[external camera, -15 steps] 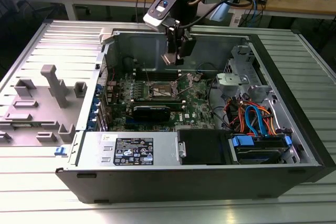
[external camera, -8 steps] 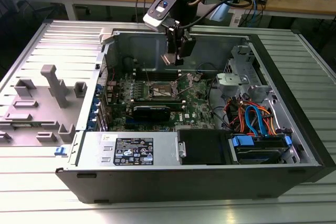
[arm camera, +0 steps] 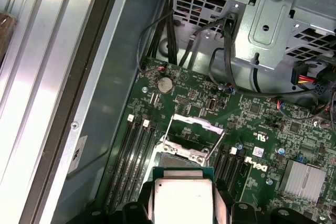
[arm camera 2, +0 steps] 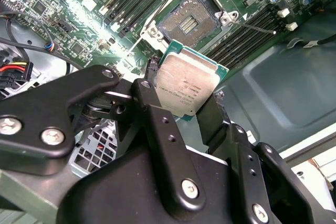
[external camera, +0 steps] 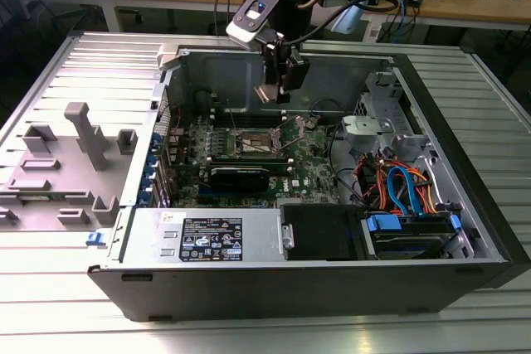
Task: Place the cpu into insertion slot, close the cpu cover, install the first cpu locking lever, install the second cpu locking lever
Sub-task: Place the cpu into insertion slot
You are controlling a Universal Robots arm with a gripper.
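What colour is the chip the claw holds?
The cpu is silver-grey on top with a green rim; second wrist view shows it best.

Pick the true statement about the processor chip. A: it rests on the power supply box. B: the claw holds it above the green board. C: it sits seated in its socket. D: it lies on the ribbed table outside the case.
B: in the second wrist view the claw grips the chip by its edges, clear of the board, while the socket beyond it lies open and empty.
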